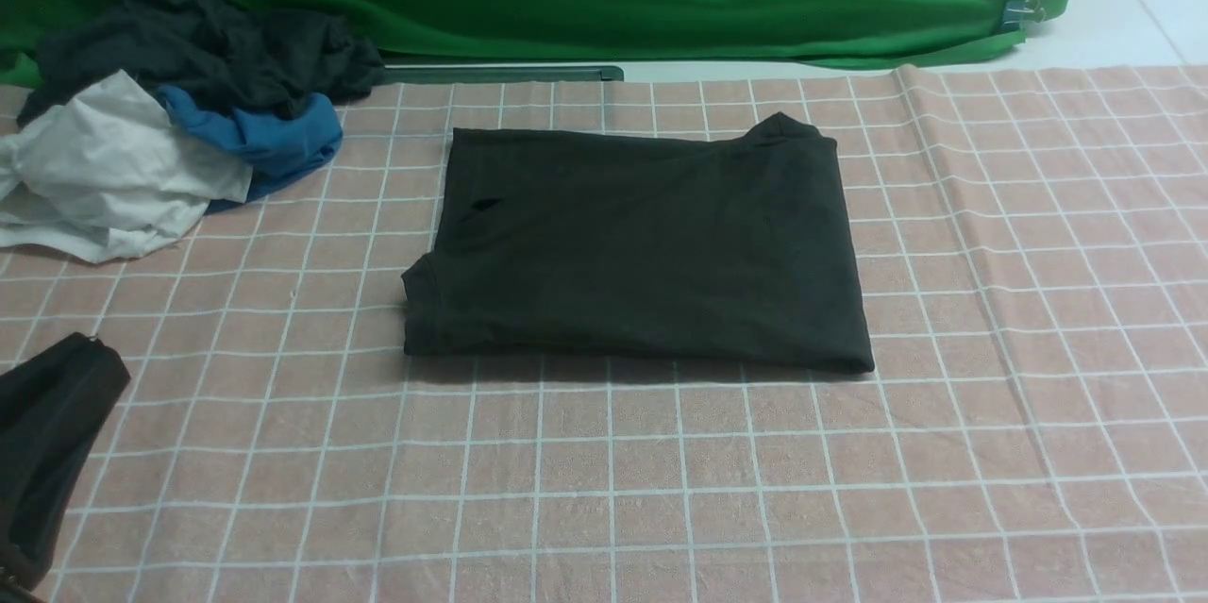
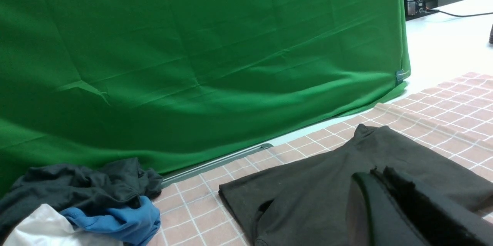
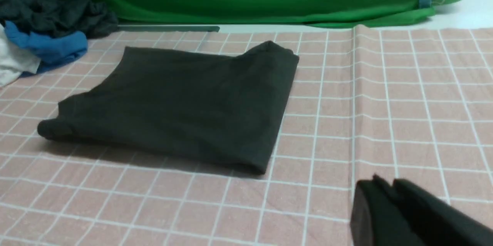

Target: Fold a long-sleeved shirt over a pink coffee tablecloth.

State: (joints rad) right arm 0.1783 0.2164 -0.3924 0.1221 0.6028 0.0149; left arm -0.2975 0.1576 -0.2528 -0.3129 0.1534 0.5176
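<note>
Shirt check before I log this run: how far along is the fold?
Looks done: the shirt lies as a compact rectangle on the tablecloth, sleeves tucked out of sight. In hand: nothing; the left gripper and right gripper are shut and empty. Left: apparently nothing, bar maybe flattening the raised far corner.

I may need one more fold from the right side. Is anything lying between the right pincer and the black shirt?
Nothing visible. Only bare pink coffee tablecloth lies between the right pincer and the folded long-sleeved shirt. The garment heap sits at the far left, beyond the shirt.
</note>
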